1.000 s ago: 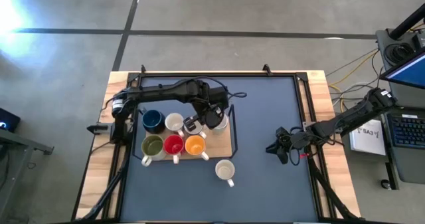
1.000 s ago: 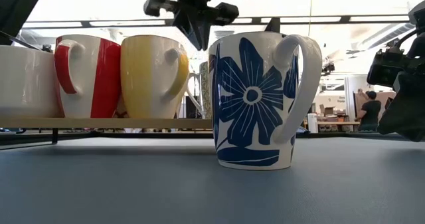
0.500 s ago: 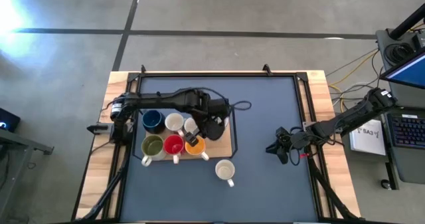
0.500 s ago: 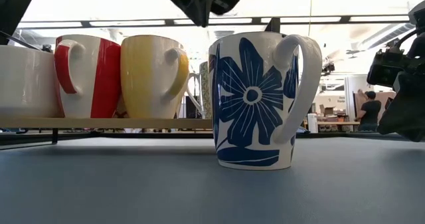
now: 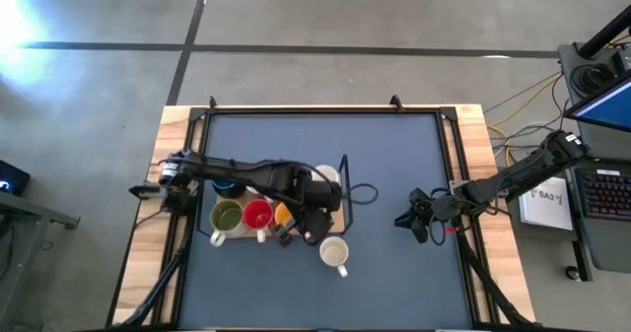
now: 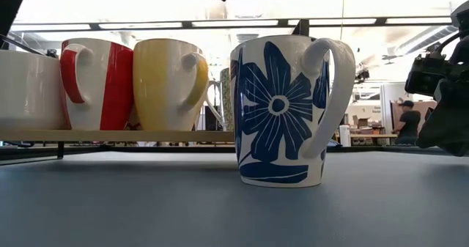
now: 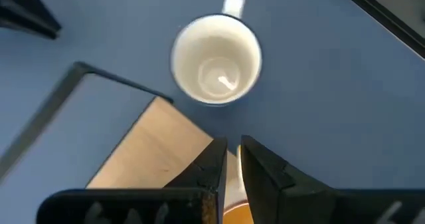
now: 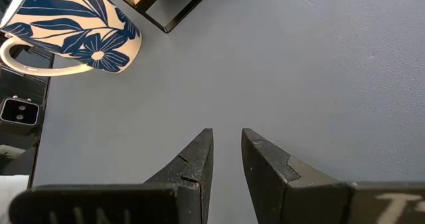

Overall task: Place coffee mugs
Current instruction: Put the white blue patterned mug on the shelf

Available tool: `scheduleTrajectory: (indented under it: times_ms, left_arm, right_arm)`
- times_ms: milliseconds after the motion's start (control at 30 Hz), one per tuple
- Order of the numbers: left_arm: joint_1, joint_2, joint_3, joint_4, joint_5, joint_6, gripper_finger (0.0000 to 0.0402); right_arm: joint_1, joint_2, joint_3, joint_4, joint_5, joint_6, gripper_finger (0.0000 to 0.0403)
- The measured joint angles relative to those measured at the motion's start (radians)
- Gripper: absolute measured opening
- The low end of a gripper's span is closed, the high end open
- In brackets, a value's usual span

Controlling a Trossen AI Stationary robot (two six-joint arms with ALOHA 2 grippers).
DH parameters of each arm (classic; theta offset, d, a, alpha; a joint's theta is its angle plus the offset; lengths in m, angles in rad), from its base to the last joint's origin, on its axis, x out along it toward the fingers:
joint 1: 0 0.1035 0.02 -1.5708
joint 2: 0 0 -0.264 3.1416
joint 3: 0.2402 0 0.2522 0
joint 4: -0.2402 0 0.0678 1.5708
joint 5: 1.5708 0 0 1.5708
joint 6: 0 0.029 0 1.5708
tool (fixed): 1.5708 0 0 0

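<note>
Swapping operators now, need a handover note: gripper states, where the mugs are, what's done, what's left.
Left gripper: empty, fingers nearly together, hovering at the wooden tray's near edge, above the floral mug.
Right gripper: empty, narrow gap between its fingers, parked at the mat's right side.
Mugs: olive mug, red mug and orange mug visible on the tray; the arm hides others behind them.
Done: those placed.
Left: floral mug stands upright on the mat, off the tray.

A white mug with a blue flower pattern stands upright and empty on the blue mat, apart from the others, handle toward the near edge; olive green, red and orange mugs stand in a row on the wooden board; a dark blue mug shows partly behind them.
</note>
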State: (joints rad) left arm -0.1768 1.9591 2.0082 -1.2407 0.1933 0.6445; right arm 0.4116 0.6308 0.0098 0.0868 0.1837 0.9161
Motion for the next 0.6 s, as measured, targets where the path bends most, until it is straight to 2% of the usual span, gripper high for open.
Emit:
scheduleTrajectory:
  times_ms: [233,433,600]
  left_arm:
    - [-0.057,0.0,-0.007,0.001,-0.001,-0.003,0.0027]
    - [-0.114,0.0,-0.013,0.03,-0.023,-0.141,0.0028]
    - [-0.152,0.003,-0.029,0.082,-0.055,-0.157,0.0042]
  right_arm:
    - [0.0,0.0,0.0,0.0,0.0,0.0,0.0068]
    - [0.0,0.0,0.0,0.0,0.0,0.0,0.0068]
    - [0.0,0.0,0.0,0.0,0.0,0.0,0.0068]
